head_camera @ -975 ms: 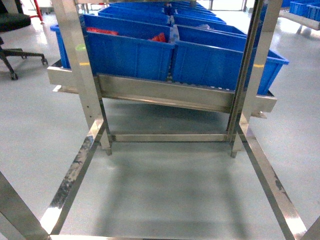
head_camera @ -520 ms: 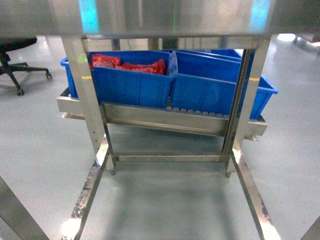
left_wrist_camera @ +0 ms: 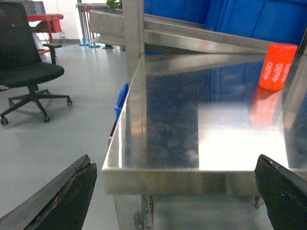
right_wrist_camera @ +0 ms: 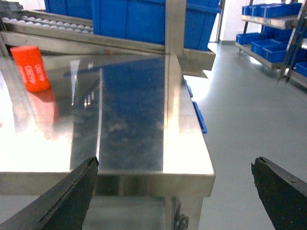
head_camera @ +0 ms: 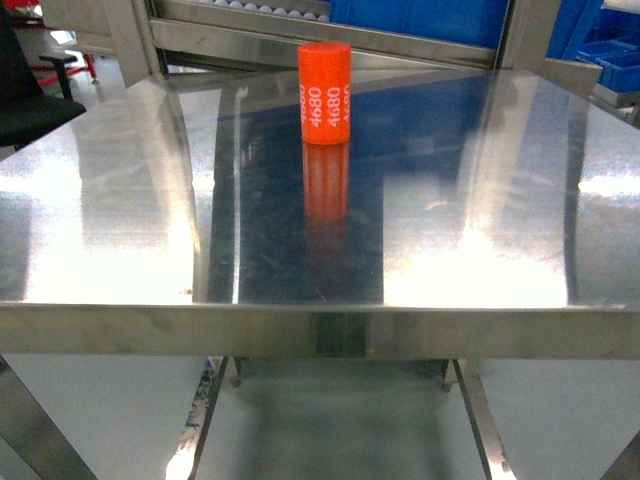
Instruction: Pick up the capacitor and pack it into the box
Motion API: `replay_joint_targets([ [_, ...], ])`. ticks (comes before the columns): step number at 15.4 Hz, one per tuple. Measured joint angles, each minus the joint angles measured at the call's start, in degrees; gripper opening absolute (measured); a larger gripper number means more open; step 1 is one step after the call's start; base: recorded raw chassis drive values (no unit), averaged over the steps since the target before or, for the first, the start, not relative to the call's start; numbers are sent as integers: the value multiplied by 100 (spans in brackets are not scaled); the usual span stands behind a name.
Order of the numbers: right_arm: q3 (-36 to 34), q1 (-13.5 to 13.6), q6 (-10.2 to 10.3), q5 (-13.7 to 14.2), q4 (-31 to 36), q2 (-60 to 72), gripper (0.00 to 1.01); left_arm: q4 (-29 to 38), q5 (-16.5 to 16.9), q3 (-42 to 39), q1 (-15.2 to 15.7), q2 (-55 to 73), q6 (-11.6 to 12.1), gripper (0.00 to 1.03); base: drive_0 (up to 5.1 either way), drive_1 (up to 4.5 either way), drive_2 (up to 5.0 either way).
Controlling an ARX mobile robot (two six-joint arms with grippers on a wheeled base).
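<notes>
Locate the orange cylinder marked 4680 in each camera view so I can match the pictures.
Head: orange cylinder stands upright at the table's far edge, top centre.
Left wrist: orange cylinder sits at the upper right, near the picture's edge.
Right wrist: orange cylinder sits at the upper left.
Shared landmark: the shiny steel table it stands on, with blue bins behind.
</notes>
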Motion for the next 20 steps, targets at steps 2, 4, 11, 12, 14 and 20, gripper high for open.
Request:
replay_joint_targets([
  [2, 0, 0, -9, 0, -2, 0, 98, 2, -7, 0, 0, 0, -2, 98, 0, 0, 0],
  [4, -2, 0, 2, 0, -2, 0, 98, 2, 0, 0, 0, 0, 2, 98, 0, 0, 0],
  [11, 0, 0, -7, -2, 24, 2, 98, 22, -4, 0, 0, 0, -2, 98, 0, 0, 0],
  [12, -2, 0, -2, -2, -13, 0, 98, -9, -9, 2, 0, 0, 0, 98, 0, 0, 0],
  [14, 0, 0, -4, 0, 0, 0, 98, 7, -2, 2, 0, 0, 0, 98, 0, 0, 0],
  [20, 0, 0, -4, 0, 0, 0, 98, 7, -2, 2, 0, 0, 0, 98, 0, 0, 0],
])
